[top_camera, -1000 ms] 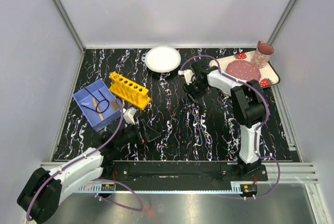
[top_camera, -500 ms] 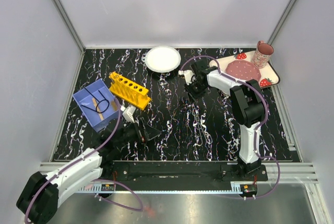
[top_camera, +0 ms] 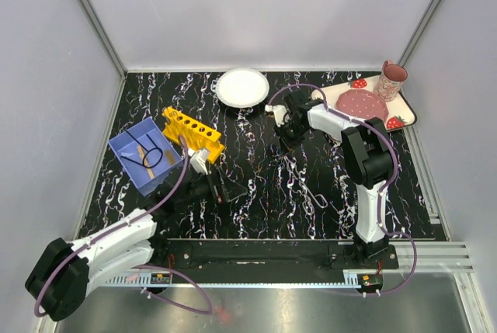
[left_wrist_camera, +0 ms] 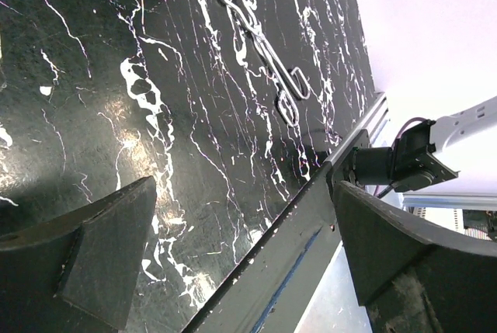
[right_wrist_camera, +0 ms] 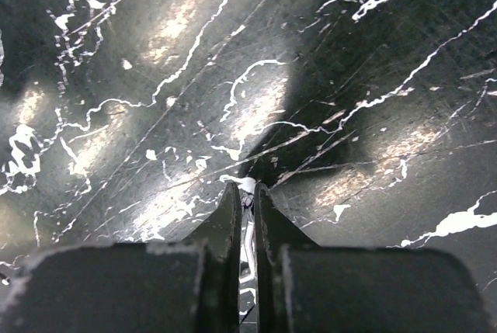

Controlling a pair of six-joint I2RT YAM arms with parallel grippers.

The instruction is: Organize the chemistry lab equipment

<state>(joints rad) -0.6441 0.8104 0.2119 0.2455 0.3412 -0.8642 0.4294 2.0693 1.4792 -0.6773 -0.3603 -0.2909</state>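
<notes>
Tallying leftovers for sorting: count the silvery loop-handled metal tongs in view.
1. The silvery loop-handled metal tongs lie flat on the black marbled table, in its near half, slightly right of centre. More may be hidden from these views.

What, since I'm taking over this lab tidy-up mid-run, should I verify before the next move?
1. Left gripper empty: ok, jaws wide open, nothing between them.
2. Metal tongs free to pick: not ok, their tip is between the right gripper's closed jaws.
3. Right gripper load: the tongs' tip; jaws almost together, a thin pale sliver between them.
4. Clearance from yellow rack: not ok, left gripper sits close beside its near end.
5. Blue bin ready for drop-off: ok, open-topped, left of the rack.
</notes>
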